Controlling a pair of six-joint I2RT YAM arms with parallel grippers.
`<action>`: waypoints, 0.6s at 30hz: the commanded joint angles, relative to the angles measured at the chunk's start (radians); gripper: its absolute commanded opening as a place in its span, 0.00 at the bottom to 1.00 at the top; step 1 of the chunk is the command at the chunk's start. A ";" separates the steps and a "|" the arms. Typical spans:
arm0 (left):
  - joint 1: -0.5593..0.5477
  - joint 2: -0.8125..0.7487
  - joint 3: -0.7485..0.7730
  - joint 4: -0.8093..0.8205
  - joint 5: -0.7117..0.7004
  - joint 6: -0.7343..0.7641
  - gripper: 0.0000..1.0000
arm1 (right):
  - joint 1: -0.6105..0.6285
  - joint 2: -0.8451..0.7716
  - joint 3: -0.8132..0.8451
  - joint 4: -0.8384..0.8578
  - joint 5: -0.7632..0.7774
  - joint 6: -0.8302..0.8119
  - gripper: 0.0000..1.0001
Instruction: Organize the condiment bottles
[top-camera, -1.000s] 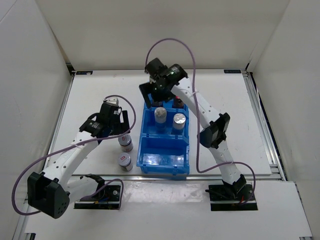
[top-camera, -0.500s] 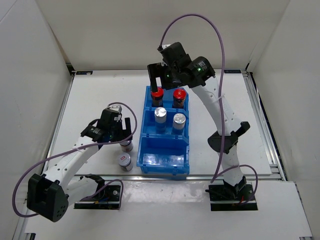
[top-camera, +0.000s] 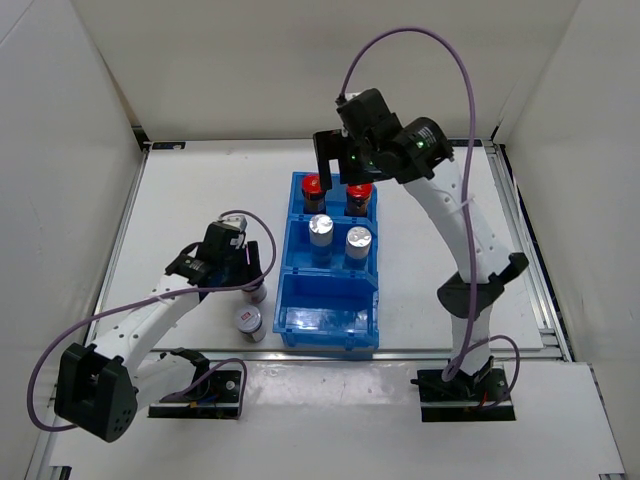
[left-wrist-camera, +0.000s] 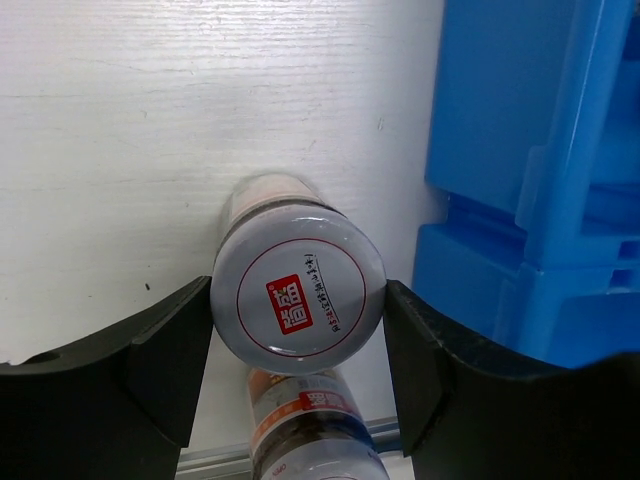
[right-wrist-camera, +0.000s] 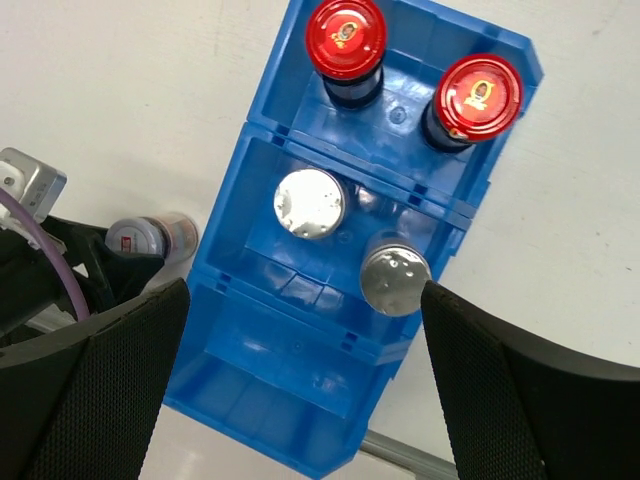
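Note:
My left gripper (left-wrist-camera: 298, 335) is shut on the silver cap of a short condiment bottle with a reddish label (left-wrist-camera: 298, 297), which stands on the table just left of the blue bin (left-wrist-camera: 530, 200). The other short bottle (left-wrist-camera: 315, 425) stands close in front of it (top-camera: 247, 321). In the bin, two red-capped dark bottles (right-wrist-camera: 346, 32) (right-wrist-camera: 478, 93) fill the far compartment. Two silver-capped pale bottles (right-wrist-camera: 309, 203) (right-wrist-camera: 394, 274) stand in the middle one. The near compartment (right-wrist-camera: 270, 380) holds nothing. High above the bin's far end, my right gripper (top-camera: 340, 165) hangs open with nothing in it.
The blue bin (top-camera: 328, 300) sits mid-table with its long side running away from the arms. White walls enclose the table on three sides. The left arm's cable (top-camera: 60, 345) loops low along the table's left side.
The left gripper has dropped over the short bottle beside the bin and shut on its cap. The right arm has lifted up and to the right, away from the far compartment, staying open.

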 joint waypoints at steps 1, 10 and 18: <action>-0.004 -0.023 0.038 -0.042 -0.034 -0.002 0.32 | -0.003 -0.084 -0.035 -0.277 0.057 0.029 0.99; -0.004 0.005 0.460 -0.207 -0.241 0.010 0.11 | -0.003 -0.254 -0.262 -0.277 0.155 0.087 0.99; -0.150 0.066 0.710 -0.228 -0.125 0.036 0.11 | -0.042 -0.435 -0.643 -0.202 0.262 0.291 0.99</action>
